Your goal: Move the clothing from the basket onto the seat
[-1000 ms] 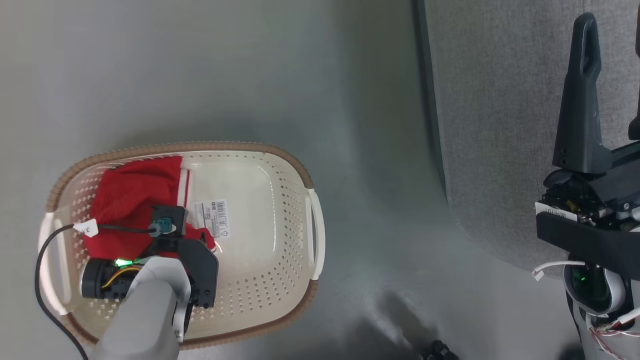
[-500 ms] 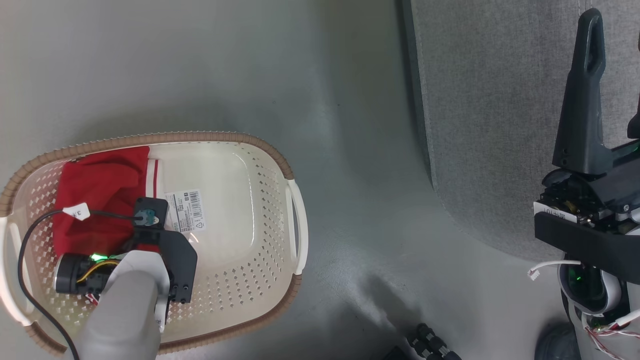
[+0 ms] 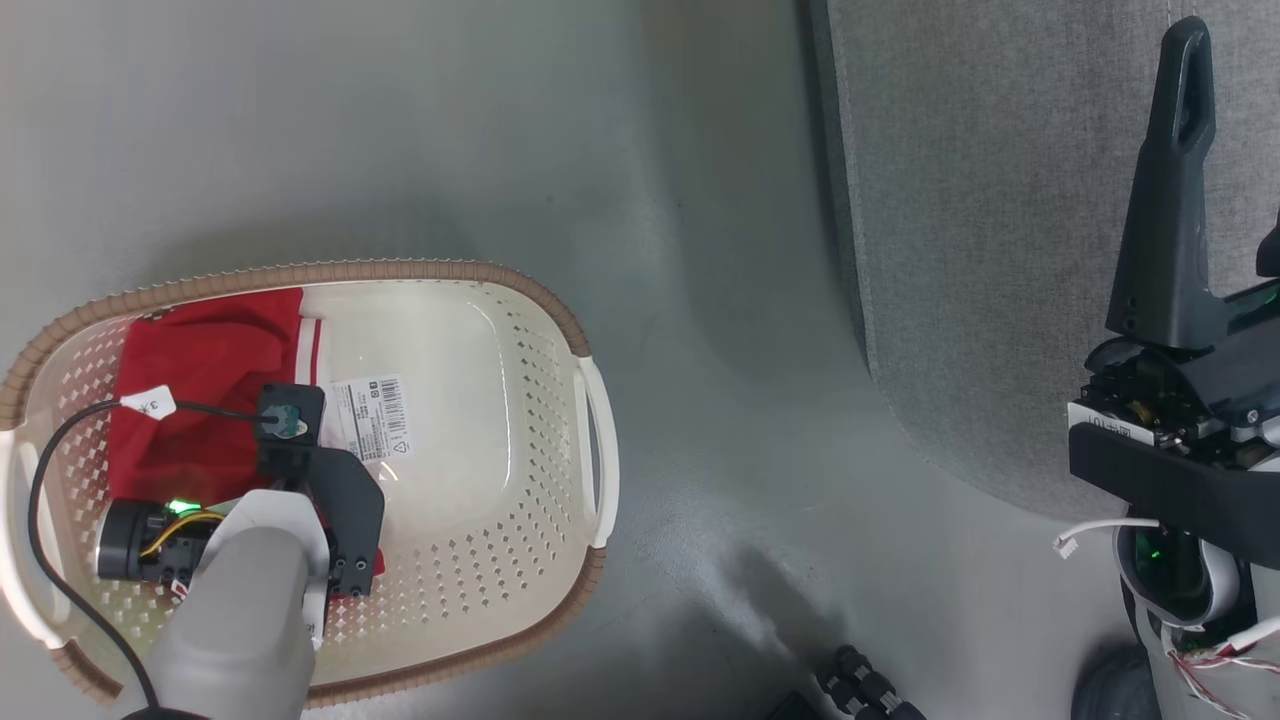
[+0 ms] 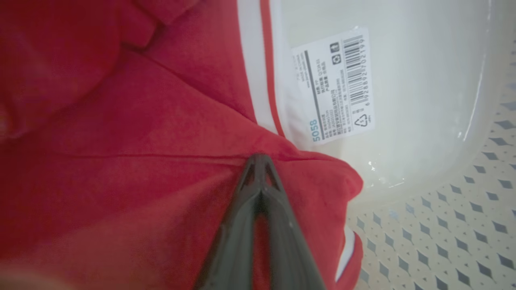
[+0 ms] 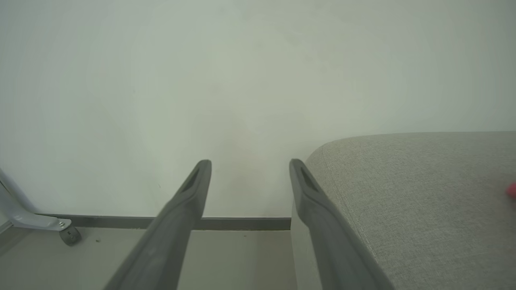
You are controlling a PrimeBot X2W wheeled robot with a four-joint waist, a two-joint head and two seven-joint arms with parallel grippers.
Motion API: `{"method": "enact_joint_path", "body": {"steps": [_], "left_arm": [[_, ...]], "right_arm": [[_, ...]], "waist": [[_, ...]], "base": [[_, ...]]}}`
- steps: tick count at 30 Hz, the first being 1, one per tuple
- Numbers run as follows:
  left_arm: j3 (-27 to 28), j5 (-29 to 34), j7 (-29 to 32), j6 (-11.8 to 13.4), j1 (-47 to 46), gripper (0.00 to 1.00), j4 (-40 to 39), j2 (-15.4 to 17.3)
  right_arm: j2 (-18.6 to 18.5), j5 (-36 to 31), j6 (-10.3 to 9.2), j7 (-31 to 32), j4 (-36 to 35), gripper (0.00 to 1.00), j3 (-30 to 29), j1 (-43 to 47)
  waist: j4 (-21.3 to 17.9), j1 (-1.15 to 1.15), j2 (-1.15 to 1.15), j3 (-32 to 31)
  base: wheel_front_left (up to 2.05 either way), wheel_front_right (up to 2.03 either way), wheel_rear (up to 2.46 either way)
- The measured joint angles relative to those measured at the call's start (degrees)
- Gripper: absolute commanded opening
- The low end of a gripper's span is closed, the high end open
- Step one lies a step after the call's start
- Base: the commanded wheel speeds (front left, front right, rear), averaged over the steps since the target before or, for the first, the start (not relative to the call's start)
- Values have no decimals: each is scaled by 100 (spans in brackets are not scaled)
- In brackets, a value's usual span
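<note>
Red clothing [image 3: 200, 390] with a white stripe lies bunched in the left half of the cream basket [image 3: 420, 272] on the floor. My left wrist [image 3: 300, 470] reaches down into the basket over the garment. In the left wrist view my left gripper [image 4: 260, 161] is shut, its tips pinching a fold of the red clothing [image 4: 121, 141] near its edge. The grey seat [image 3: 1000, 250] lies to the right. Beside the seat's corner [image 5: 423, 181] my right gripper [image 5: 250, 165] stands open and holds nothing. A small red patch [image 5: 512, 190] shows at the seat's right edge.
A white barcode label [image 3: 372, 418] is stuck to the basket's bare bottom. Grey floor [image 3: 600, 130] separates basket and seat. A dark object [image 3: 860, 690] sits at the lower edge. A wheeled white leg [image 5: 68, 235] stands by the wall's dark skirting.
My left gripper has closed on the red fabric and sunk slightly lower in the basket. The head camera shifted, so the basket sits further left. The right arm has not moved.
</note>
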Motion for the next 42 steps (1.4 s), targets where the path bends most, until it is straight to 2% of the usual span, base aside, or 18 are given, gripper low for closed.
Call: {"method": "enact_joint_path", "body": {"steps": [15,23,24,25,26,36,42], "left_arm": [[104,-74,-740,-2,-35,0,70,-170],[335,-372,-1358,-220,-22,0,-3,-250],[368,-416,-1434,-249,-21,21,-24,-282],[390,-445,-1508,-253,-20,76,-48,-318],[411,-461,-1581,-279,-16,100,-70,-352],[577,-722,-2437,-456,209,100,-312,-446],[649,-811,-2586,-506,422,100,-721,-511]], "right_arm": [[-20,-1,13,-145,381,100,-53,-3],[-143,-1,110,-188,777,100,-80,33],[-165,-1,111,-189,827,100,-92,38],[-187,-1,124,-189,882,100,-105,44],[-207,-1,126,-189,942,100,-114,53],[-374,-2,185,-193,1389,100,-178,322],[-453,-2,202,-196,1659,100,-207,597]], "waist": [[158,-1,0,-292],[292,-1,0,-600],[314,-1,0,-644],[339,-1,0,-692],[364,-1,0,-739],[668,-1,0,-1309],[905,-1,-1,-1784]], "base": [[0,0,0],[0,0,0],[0,0,0],[0,0,0],[0,0,0],[0,0,0],[0,0,0]]}}
